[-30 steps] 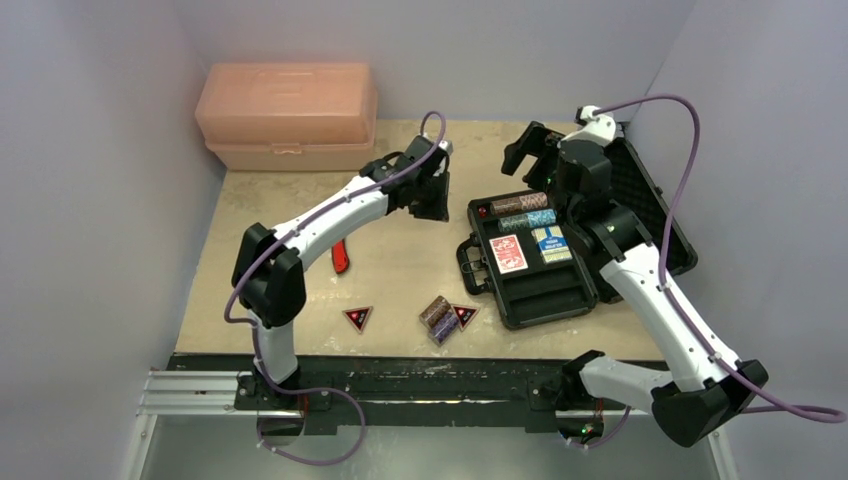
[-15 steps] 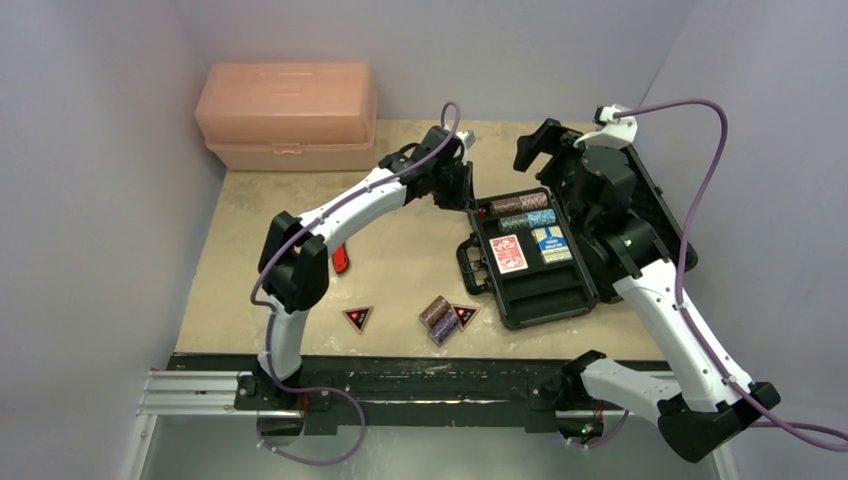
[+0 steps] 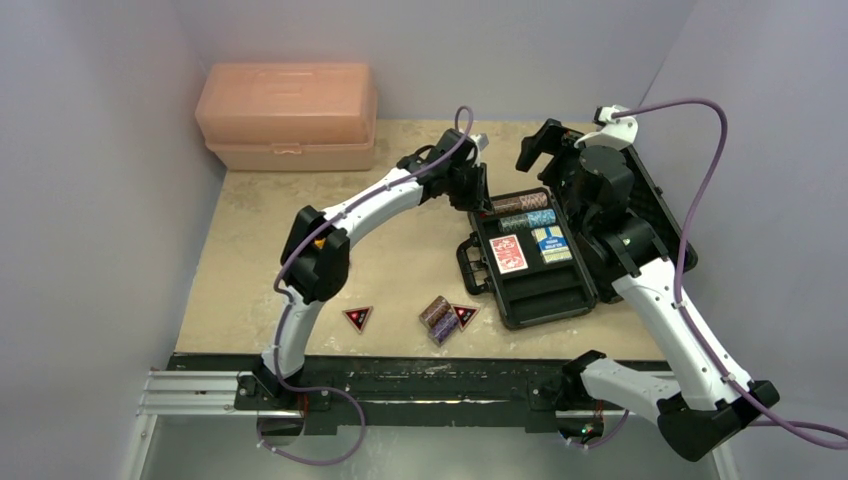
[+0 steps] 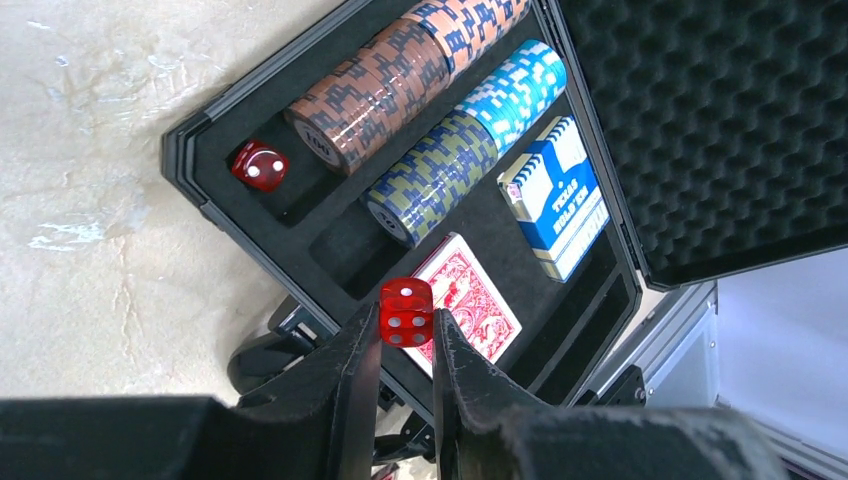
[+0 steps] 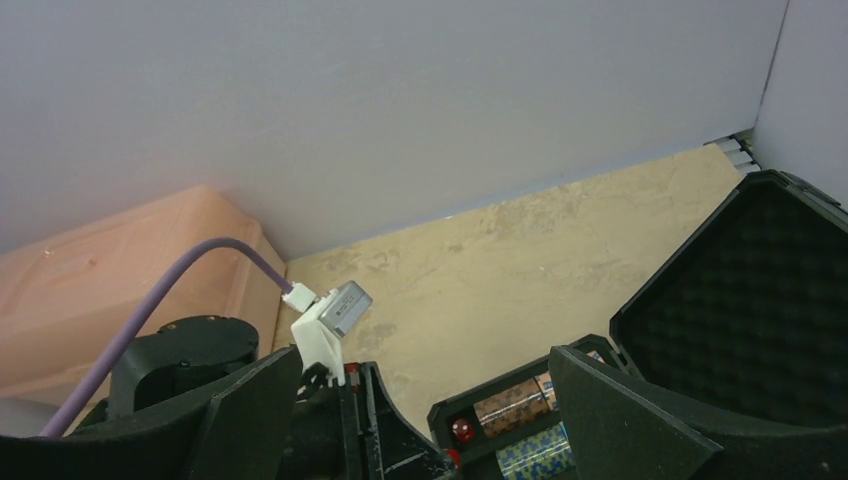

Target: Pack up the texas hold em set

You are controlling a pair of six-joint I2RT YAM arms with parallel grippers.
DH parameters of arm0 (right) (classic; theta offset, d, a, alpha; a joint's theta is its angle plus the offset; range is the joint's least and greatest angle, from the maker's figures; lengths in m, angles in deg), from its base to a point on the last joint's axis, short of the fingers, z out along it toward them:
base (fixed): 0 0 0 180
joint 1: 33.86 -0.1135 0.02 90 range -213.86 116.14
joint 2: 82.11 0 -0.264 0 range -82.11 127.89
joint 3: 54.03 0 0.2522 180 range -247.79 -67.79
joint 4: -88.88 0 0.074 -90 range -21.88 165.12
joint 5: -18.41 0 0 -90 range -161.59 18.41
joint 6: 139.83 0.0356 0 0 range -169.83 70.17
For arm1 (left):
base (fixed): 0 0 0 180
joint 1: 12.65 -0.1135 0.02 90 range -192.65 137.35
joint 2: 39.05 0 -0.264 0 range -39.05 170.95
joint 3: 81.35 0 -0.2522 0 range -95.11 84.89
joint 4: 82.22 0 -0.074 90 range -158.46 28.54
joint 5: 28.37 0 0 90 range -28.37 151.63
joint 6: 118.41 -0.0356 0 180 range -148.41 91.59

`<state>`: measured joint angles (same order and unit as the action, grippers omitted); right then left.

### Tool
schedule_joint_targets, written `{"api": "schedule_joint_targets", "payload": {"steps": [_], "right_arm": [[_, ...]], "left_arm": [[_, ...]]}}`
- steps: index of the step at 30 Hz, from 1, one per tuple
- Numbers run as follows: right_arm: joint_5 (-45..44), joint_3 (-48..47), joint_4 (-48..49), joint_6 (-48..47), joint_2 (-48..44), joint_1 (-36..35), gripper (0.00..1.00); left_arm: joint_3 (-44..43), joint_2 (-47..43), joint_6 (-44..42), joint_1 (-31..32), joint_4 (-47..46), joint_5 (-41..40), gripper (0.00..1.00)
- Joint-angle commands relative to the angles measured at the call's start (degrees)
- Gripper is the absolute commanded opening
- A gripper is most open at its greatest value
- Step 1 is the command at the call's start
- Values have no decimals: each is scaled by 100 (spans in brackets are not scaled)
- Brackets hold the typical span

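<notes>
The black foam-lined case (image 3: pixel 540 290) lies open at the right. In it are brown and blue chip stacks (image 4: pixel 440 110), a red deck (image 4: pixel 470 300), a blue deck (image 4: pixel 560 200) and one red die (image 4: pixel 259 165). My left gripper (image 4: pixel 405 335) is shut on a second red die (image 4: pixel 405 312), held above the case's far left corner; it shows in the top view (image 3: pixel 478 190). My right gripper (image 5: pixel 420 400) is open and empty, raised over the case's far edge (image 3: pixel 545 150). A loose chip stack (image 3: pixel 438 318) and two black-red triangular tokens (image 3: pixel 358 318) (image 3: pixel 464 315) lie on the table.
A large peach plastic box (image 3: pixel 288 115) stands at the back left. The case's lid (image 3: pixel 650 200) leans open at the right, by the right wall. The left arm's camera mount (image 5: pixel 335 320) sits just in front of my right gripper.
My left gripper has moved right from mid-table to the case's left corner, carrying the die. My right gripper rose and shifted slightly right, then held still.
</notes>
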<state>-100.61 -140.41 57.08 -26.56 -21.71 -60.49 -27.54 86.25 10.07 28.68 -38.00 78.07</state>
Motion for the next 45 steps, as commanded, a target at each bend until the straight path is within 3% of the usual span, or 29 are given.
{"api": "schedule_joint_targets", "payload": {"steps": [1, 11, 28, 35, 40, 45], "right_arm": [[-131, 23, 138, -112, -28, -7, 99], [-147, 85, 181, -129, -54, -5, 99], [-97, 108, 197, -129, -64, -1, 99], [-35, 95, 196, -112, -54, -3, 99], [-16, 81, 183, -95, -63, -3, 99], [-16, 84, 166, -103, -90, -7, 99]], "left_arm": [[-391, 162, 103, 89, -254, 182, 0], [-883, 641, 247, 201, -79, 22, 0], [-921, 854, 178, 218, 12, -158, 0], [-931, 847, 161, 211, 114, -230, 5], [-916, 833, 181, 214, 89, -168, 22], [-825, 742, 198, 216, -3, -185, 55]]}}
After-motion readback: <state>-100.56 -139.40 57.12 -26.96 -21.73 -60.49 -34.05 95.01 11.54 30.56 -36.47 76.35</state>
